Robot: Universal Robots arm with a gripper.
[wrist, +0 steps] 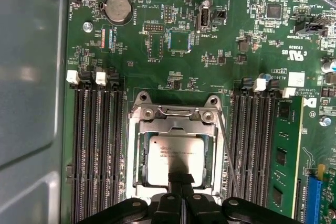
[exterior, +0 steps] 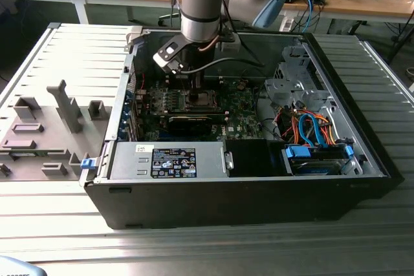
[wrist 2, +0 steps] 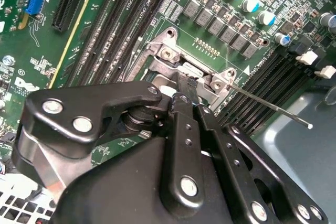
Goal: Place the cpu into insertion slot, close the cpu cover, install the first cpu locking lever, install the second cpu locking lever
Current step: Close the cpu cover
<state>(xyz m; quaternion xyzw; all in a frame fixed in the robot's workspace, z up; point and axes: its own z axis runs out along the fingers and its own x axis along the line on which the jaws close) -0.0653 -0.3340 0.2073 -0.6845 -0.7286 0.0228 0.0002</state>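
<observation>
One grey-and-blue robot arm (exterior: 202, 4) reaches down into an open black computer case (exterior: 226, 192), which lies on a ribbed grey metal table (exterior: 362, 237).

Gripper (exterior: 194, 98): black, two-fingered. In both wrist views the fingers are drawn together into one narrow tip (wrist: 181, 178) with nothing between them. That tip (wrist 2: 187, 85) is down at the socket, over one edge of the chip. I cannot tell whether it actually touches.

Cpu (wrist: 176, 153): a small flat square chip with a silver-grey metal top. It is seated flat and square in the insertion slot (wrist: 129, 161), the silver-rimmed square socket on the large green circuit board (wrist: 157, 61).

Cpu cover (wrist: 211, 156): a thin silver metal frame with a cut-out middle. It appears to lie down around the chip, whose top shows through the opening. Its hinged edge, with two screws, is on the side away from the gripper.

Locking lever (wrist: 229, 156): a thin silver wire rod running along one side of the socket. In the second wrist view it (wrist 2: 273, 107) sticks out from the socket corner, passing over the long black memory slots (wrist 2: 262, 87). Its free end is beyond the board edge. I cannot tell whether it is latched.

More long black memory slots (wrist: 94, 150) flank the socket on the other side. A round silver coin battery (wrist: 117, 8) sits well apart from it.
</observation>
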